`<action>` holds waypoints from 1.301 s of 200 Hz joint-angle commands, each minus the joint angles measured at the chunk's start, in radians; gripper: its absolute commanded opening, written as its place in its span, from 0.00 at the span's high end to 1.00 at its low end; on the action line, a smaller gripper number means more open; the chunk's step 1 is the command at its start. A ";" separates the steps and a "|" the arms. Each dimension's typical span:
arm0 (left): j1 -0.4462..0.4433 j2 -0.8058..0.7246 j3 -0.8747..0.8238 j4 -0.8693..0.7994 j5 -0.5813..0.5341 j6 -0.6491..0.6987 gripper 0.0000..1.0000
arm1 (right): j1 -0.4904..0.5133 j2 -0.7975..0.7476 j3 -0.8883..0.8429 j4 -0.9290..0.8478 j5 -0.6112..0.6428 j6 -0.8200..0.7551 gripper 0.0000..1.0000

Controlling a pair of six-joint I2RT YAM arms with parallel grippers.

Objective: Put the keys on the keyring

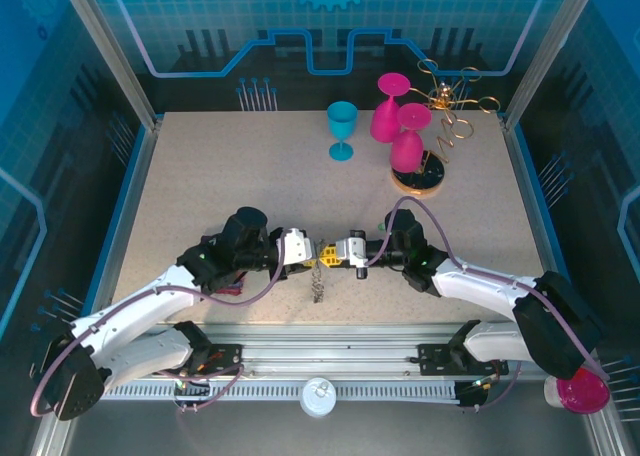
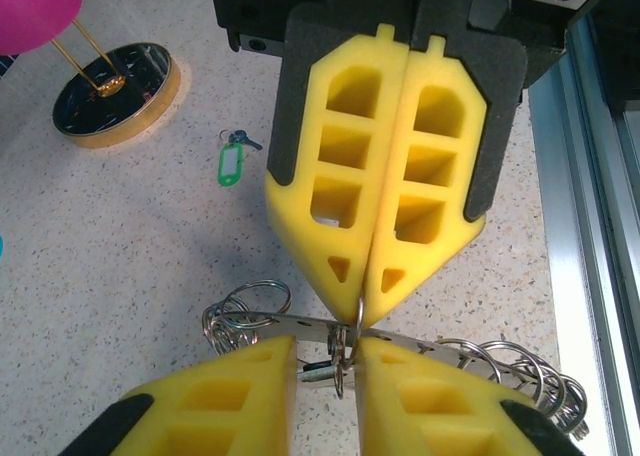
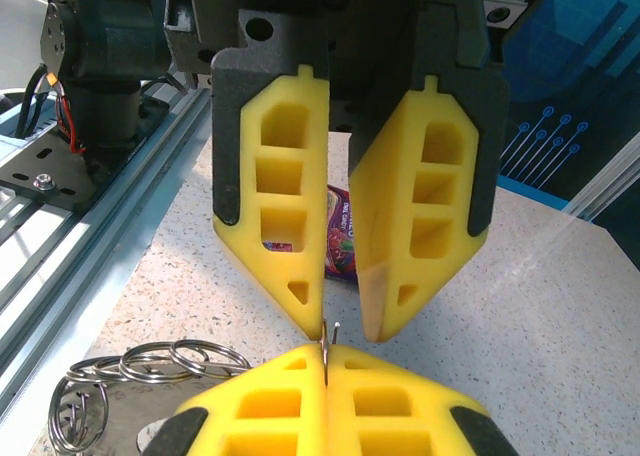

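The keyring (image 1: 317, 284) hangs low between the two grippers, a flat grey band (image 2: 300, 326) with silvery wire loops (image 3: 160, 358). My right gripper (image 3: 326, 351) is shut on one upright wire loop of the keyring, and its closed tips (image 2: 362, 311) point down at the band. My left gripper (image 2: 327, 348) faces it with a narrow gap between its jaws and straddles a hanging loop without clamping it (image 3: 343, 321). A small silvery and dark piece sits in that gap; I cannot tell what it is. The green-headed key (image 2: 231, 164) and a dark key (image 2: 243, 139) lie together on the table beyond.
The gold wire stand on its dark round base (image 1: 418, 179) (image 2: 115, 91) holds two pink glasses (image 1: 408, 136). A teal glass (image 1: 342, 126) stands to its left. A purple candy packet (image 3: 343, 236) lies behind the left gripper. The metal front rail (image 2: 600, 226) runs close by.
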 commanded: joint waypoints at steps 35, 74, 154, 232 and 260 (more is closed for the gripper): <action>0.007 0.011 0.036 -0.003 0.040 -0.009 0.85 | 0.019 0.013 0.037 0.036 -0.026 -0.010 1.00; 0.006 0.013 0.039 -0.003 0.048 -0.011 0.87 | 0.022 0.022 0.043 0.050 -0.029 -0.001 1.00; 0.006 0.008 0.036 0.019 0.032 -0.028 1.00 | 0.024 0.027 0.034 0.095 0.012 0.061 1.00; 0.003 -0.044 0.112 -0.103 -0.263 -0.529 1.00 | -0.047 -0.175 -0.030 -0.040 0.307 0.322 0.52; 0.004 -0.002 0.226 -0.292 -0.419 -0.785 1.00 | -0.044 -0.253 -0.009 -0.168 0.370 0.366 0.57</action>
